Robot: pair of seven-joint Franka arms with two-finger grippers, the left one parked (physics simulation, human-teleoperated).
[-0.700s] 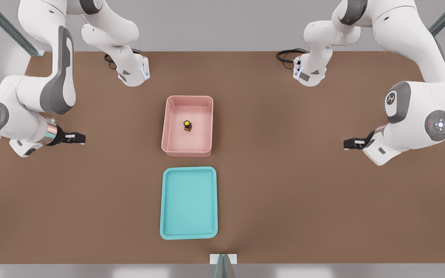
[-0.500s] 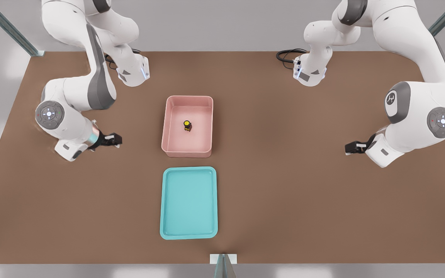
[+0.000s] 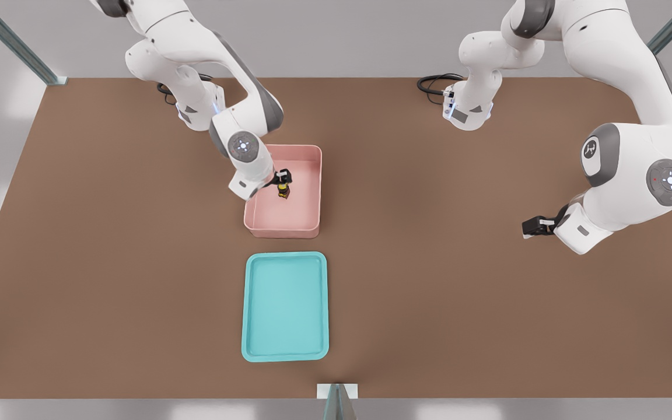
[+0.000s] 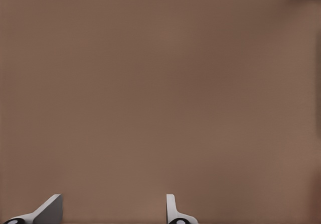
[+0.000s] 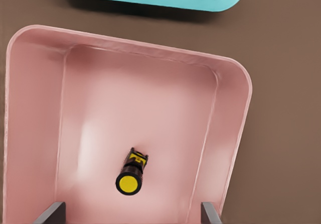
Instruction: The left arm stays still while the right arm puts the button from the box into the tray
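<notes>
Now the right arm has swung in from the table's edge, so its gripper (image 3: 283, 177) hangs over the box (image 3: 311, 192), fingers (image 5: 209, 213) spread; the button (image 5: 129, 180) stands between and below them, ungrasped; the tray (image 3: 285, 350) waits.

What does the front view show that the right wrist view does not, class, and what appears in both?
Only the front view shows the right arm reaching over the box with its gripper above the button, the whole tray and the wide brown table.

Only the right wrist view shows the gripper's fingertips spread wide apart, open, with the button's yellow cap lying between them and untouched.

Both show the pink box, the button and part of the tray.
</notes>
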